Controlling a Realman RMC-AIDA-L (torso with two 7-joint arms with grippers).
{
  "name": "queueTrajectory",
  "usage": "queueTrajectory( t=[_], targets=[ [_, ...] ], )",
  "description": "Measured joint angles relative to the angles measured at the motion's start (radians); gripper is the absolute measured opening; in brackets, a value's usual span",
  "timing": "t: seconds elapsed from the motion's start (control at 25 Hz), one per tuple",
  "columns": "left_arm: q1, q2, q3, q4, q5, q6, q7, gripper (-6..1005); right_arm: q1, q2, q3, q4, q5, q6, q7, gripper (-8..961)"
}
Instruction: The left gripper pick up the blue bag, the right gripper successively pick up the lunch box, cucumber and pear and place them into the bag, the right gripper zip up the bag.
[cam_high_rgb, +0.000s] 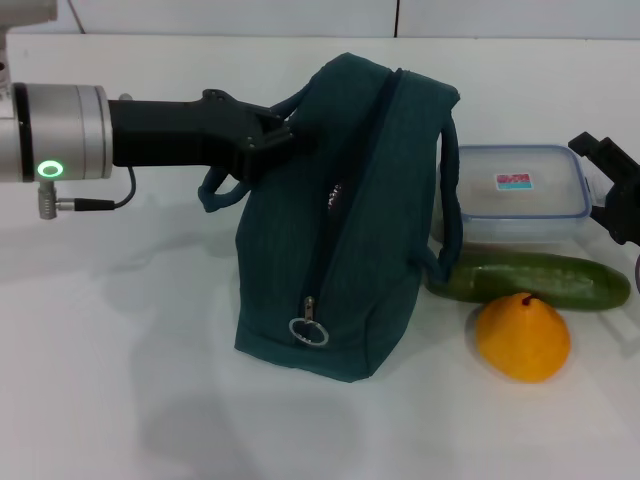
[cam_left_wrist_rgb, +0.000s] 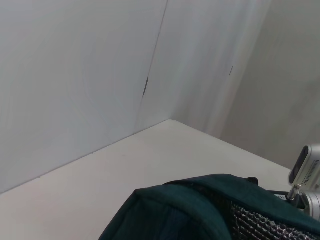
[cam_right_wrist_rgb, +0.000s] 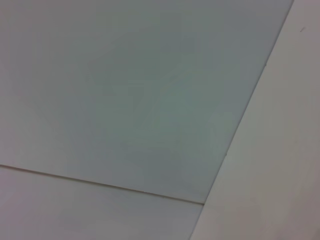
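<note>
**Teal bag hooked by one strap, zip open but gap narrow**

Nearest, right: pear (cam_high_rgb: 523, 338), then cucumber (cam_high_rgb: 530, 277) touching it. Centre: blue bag (cam_high_rgb: 345, 215) on white table (cam_high_rgb: 120, 400), zip pull (cam_high_rgb: 309, 330) low. Beyond, lunch box (cam_high_rgb: 520, 193) behind cucumber. Left gripper (cam_high_rgb: 275, 132) clamped on bag's far-left handle (cam_high_rgb: 225, 185). Right gripper (cam_high_rgb: 612, 185) at right edge; fingers open. Risks: strap slipping, bag sagging shut, box snagging narrow mouth, pear rolling if cucumber nudged.

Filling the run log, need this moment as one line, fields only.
left end effector: shut on bag handle | bag: upright on table | right end effector: beside lunch box | cucumber, pear: on table
</note>
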Motion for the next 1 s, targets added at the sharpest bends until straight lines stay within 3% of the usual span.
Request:
queueTrajectory(
  t=[0.36, 0.76, 1.0],
  targets=[
    [-0.002, 0.0, 0.0, -0.004, -0.002, -0.006, 0.015, 46, -0.001, 0.0, 0.006, 0.003, 0.0, 0.012, 0.006, 698],
    [-0.002, 0.001, 0.0, -0.001, 0.0, 0.0, 0.021, 47, -0.016, 0.0, 0.009, 0.005, 0.004, 0.007, 0.003, 247],
    [-0.003, 0.003, 0.001, 0.0, 0.0, 0.0, 0.021, 47, -0.015, 0.0, 0.008, 0.0, 0.003, 0.001, 0.025, 202]
  ],
)
